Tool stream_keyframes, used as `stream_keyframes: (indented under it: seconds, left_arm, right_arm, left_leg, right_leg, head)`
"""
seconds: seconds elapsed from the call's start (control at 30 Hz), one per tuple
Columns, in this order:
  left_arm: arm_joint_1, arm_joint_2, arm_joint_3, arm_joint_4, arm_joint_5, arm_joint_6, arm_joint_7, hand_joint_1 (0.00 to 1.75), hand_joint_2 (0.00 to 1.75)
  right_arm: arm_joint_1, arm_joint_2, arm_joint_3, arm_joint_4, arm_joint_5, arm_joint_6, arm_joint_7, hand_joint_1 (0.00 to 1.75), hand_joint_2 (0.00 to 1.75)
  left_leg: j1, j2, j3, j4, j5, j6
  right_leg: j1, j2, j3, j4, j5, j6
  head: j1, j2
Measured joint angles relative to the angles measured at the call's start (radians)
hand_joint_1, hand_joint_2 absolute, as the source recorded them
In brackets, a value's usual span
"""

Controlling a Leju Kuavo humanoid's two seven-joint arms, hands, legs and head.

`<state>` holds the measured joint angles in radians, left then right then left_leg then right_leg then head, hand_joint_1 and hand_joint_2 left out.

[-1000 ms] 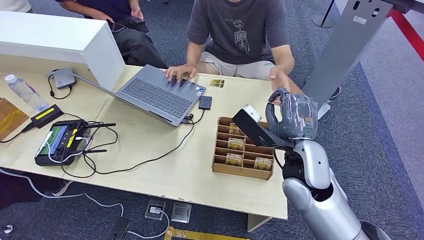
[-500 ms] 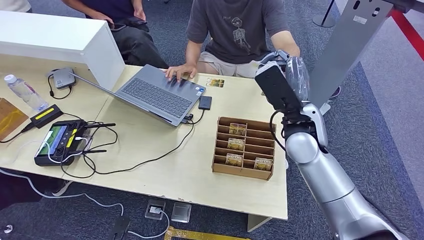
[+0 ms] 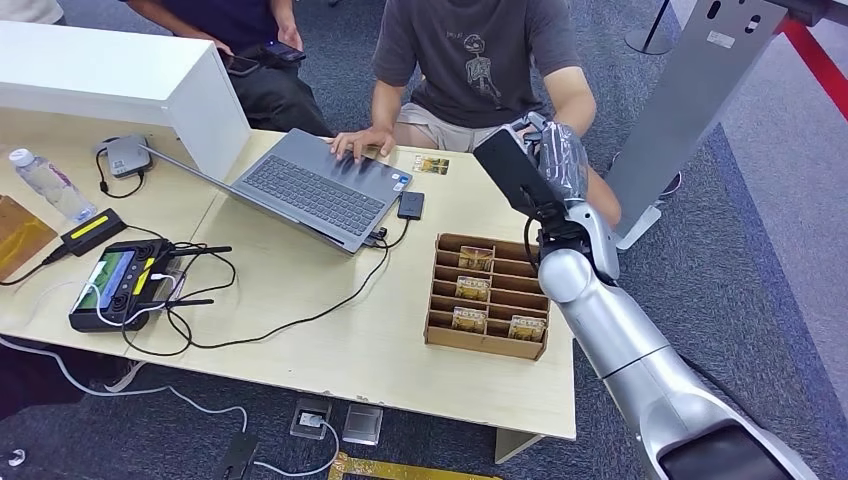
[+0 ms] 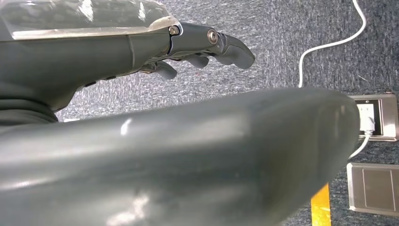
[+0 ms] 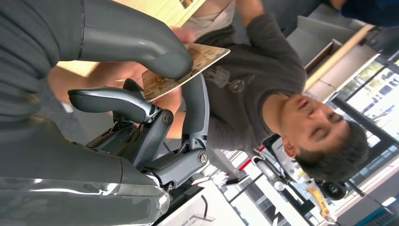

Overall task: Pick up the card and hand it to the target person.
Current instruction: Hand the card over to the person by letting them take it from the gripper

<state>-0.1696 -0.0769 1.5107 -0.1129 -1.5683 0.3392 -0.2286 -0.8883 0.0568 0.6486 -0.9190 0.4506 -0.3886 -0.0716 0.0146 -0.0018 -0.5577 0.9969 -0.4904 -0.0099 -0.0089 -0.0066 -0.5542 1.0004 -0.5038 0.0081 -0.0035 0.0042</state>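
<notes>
Right hand [image 3: 553, 160]: raised at the far right edge of the tabletop [image 3: 330, 330], directly in front of the seated person in a grey printed T-shirt [image 3: 478, 55]. In the right wrist view the right hand [image 5: 141, 108] pinches the card [image 5: 186, 70] between the thick grey thumb and the dark fingers [image 5: 195, 110]; the card is tan with a printed picture, its free end pointing toward the person's chest.

Left hand [image 4: 155, 52]: hangs above grey carpet, fingers [image 4: 226, 44] gently curled and apart, holding nothing.

Card holder [image 3: 488, 295]: brown slotted tray near the tabletop's right front, several similar cards standing in its compartments. It lies below the raised right arm, apart from the hand.

Person's hands: one hand [image 3: 355, 145] rests on the far edge of the laptop [image 3: 320, 190]; the other forearm lies behind the robot's hand, largely hidden.

Loose card [image 3: 431, 165]: flat on the tabletop just beside the laptop, near the person.

Other items: black adapter [image 3: 410, 206] with cable beside the laptop; handheld controller with screen [image 3: 122, 283] amid black and white cables at the left front; water bottle [image 3: 45, 183] at far left; white box [image 3: 110, 85] at the back left.

Second person [image 3: 255, 50]: seated behind the white box, holding a phone.
</notes>
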Motion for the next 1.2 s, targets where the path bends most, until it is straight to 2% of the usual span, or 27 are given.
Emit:
stream_keyframes:
  seconds: [0.27,0.3,0.4,0.43,0.83,1.03,1.2]
  left_arm:
    - [0.001,0.001,0.0,0.0,0.0,0.003,0.003,0.0,0.0]
    - [0.001,0.001,0.0,0.0,0.0,0.004,0.004,0.0,0.0]
    - [0.001,0.001,0.0,0.0,-0.001,0.006,0.004,0.0,0.0]
    - [0.001,0.001,0.0,0.0,-0.001,0.007,0.004,0.0,0.0]
    - [0.001,0.001,0.001,0.0,-0.001,0.013,0.006,0.0,0.0]
    - [0.001,0.001,0.003,0.0,-0.001,0.02,0.013,0.0,0.0]
    - [0.002,0.001,0.008,0.0,-0.001,0.023,0.023,0.0,0.0]
  right_arm:
    - [-0.018,0.024,0.017,0.079,0.066,-0.033,0.027,1.45,1.75]
    - [-0.019,0.026,0.019,0.085,0.074,-0.037,0.032,1.22,1.75]
    - [-0.02,0.029,0.026,0.103,0.11,-0.051,0.046,0.16,1.75]
    - [-0.02,0.03,0.028,0.108,0.119,-0.053,0.049,0.01,1.75]
    - [-0.02,0.048,0.035,0.159,0.138,-0.053,0.046,0.0,1.75]
    - [-0.013,0.054,0.034,0.157,0.134,-0.106,0.014,0.0,1.75]
    - [0.028,0.053,0.031,0.092,0.123,-0.166,-0.006,0.0,1.75]
  left_leg:
    - [0.0,0.0,0.0,0.0,0.0,0.0]
    - [0.0,0.0,0.0,0.0,0.0,0.0]
    - [0.0,0.0,0.0,0.0,0.0,0.0]
    - [0.0,0.0,0.0,0.0,0.0,0.0]
    - [0.0,0.0,0.0,0.0,0.0,0.0]
    - [0.0,0.0,0.0,0.0,0.0,0.0]
    - [0.0,0.0,0.001,0.0,0.0,0.0]
  right_leg:
    - [0.0,0.0,0.0,0.0,0.0,0.0]
    - [0.0,0.0,0.0,0.0,0.0,0.0]
    - [0.0,0.0,0.0,0.0,0.0,0.0]
    - [0.0,0.0,0.0,0.0,0.0,0.0]
    - [0.0,0.0,0.0,0.0,0.0,0.0]
    - [0.0,0.0,0.0,0.0,0.0,0.0]
    - [0.0,0.0,0.0,0.0,0.0,0.0]
  head:
    - [0.0,0.0]
    - [0.0,0.0]
    - [0.0,0.0]
    - [0.0,0.0]
    - [0.0,0.0]
    - [0.0,0.0]
    - [0.0,0.0]
